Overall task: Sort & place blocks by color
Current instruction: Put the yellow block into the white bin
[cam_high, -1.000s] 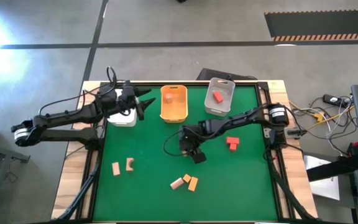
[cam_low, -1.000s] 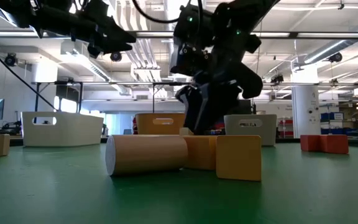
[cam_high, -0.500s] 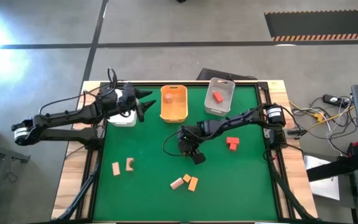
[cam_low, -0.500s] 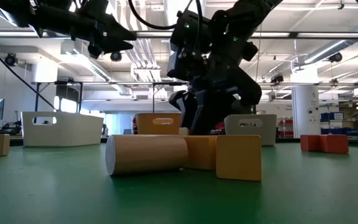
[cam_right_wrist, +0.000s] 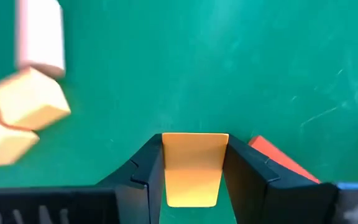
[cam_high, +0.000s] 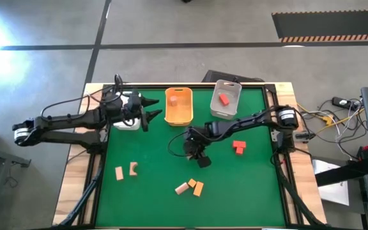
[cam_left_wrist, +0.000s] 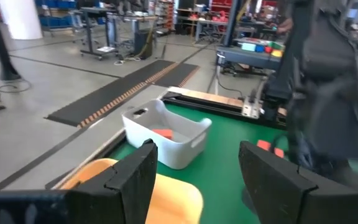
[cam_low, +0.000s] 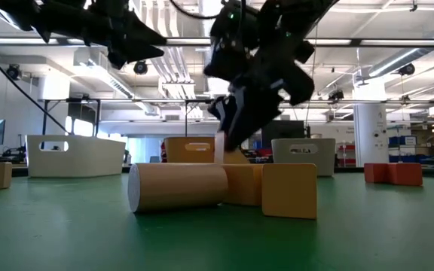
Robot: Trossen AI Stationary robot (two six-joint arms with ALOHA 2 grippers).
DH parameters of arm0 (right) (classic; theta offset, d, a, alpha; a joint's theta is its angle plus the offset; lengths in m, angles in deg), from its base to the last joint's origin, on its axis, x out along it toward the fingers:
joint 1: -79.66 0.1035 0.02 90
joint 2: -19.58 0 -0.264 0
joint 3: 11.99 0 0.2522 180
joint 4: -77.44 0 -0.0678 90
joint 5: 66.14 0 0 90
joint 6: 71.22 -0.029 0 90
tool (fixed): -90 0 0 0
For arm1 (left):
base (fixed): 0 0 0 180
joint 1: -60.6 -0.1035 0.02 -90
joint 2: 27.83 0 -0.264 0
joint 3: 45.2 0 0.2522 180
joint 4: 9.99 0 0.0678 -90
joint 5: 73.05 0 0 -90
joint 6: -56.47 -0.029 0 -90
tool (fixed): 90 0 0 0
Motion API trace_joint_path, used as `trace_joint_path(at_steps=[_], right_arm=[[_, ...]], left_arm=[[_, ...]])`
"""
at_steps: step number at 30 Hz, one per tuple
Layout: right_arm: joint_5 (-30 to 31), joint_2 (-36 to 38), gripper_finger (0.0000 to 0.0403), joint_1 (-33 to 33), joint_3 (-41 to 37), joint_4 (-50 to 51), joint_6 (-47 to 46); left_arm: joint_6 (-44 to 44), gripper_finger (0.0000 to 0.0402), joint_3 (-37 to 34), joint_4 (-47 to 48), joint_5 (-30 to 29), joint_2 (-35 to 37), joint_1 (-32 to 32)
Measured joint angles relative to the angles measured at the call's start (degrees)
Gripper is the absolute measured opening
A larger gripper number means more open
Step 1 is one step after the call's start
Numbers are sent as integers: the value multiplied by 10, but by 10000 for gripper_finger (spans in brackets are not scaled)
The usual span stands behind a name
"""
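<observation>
My right gripper [cam_high: 195, 153] hangs over the table's middle, shut on a yellow-orange block [cam_right_wrist: 194, 167]. My left gripper [cam_high: 151, 108] is open in the air between the white bin [cam_high: 128, 121] and the orange bin [cam_high: 178, 107]. A tan cylinder and two orange blocks lie in a cluster [cam_high: 191, 186] near the table's near edge. Two tan blocks [cam_high: 126, 170] lie to the near left. Red blocks [cam_high: 239, 147] lie to the right. One red block [cam_high: 223, 99] lies in the grey bin [cam_high: 225, 108], and one tan block [cam_high: 174, 99] in the orange bin. My right gripper pinches the yellow-orange block by two opposite side faces [cam_right_wrist: 166, 163] between its two fingers [cam_right_wrist: 247, 171]. The fingers come from above, pointing down. The block is lifted clear of the green table.
The three bins stand in a row along the far edge; in the left wrist view the grey bin [cam_left_wrist: 166, 142] and the orange bin [cam_left_wrist: 157, 196] lie ahead of the open fingers. Bare green mat [cam_high: 152, 147] lies between the bins and the loose blocks.
My right gripper has risen from table level and tipped, seen in the low view. My left gripper has shifted a little toward the table's near edge. The loose blocks on the table have stayed where they were.
</observation>
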Motion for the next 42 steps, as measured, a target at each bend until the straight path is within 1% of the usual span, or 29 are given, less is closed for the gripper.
trace_joint_path(at_steps=[3,7,10,13,15,19,21,23,25,32,42], right_arm=[[0,21,117,0,-8,-22,-26],[-1,55,117,0,-44,-108,-68],[1,78,117,0,-88,-232,-122],[7,88,117,0,-144,-417,-183],[36,88,117,0,-176,-525,-212],[129,80,117,0,-216,-667,-225],[154,75,117,-1,-226,-721,-240],[166,72,117,0,-233,-772,-253],[167,72,117,0,-234,-792,-262],[165,72,117,1,-227,-793,-274],[164,70,117,4,-219,-793,-284]], left_arm=[[0,209,-2,5,0,0,25],[-1,209,-15,5,-1,0,66],[-2,209,-30,5,-1,0,97],[-2,209,-46,0,-1,0,126],[-2,209,-56,-17,-1,-3,147],[-4,209,-78,-73,-1,-10,180],[-3,209,-85,-90,-1,-19,189],[-2,209,-86,-104,-1,-32,194],[8,209,-86,-119,-1,-49,195],[50,209,-86,-151,-2,-98,193],[59,210,-86,-281,-2,-165,193]])
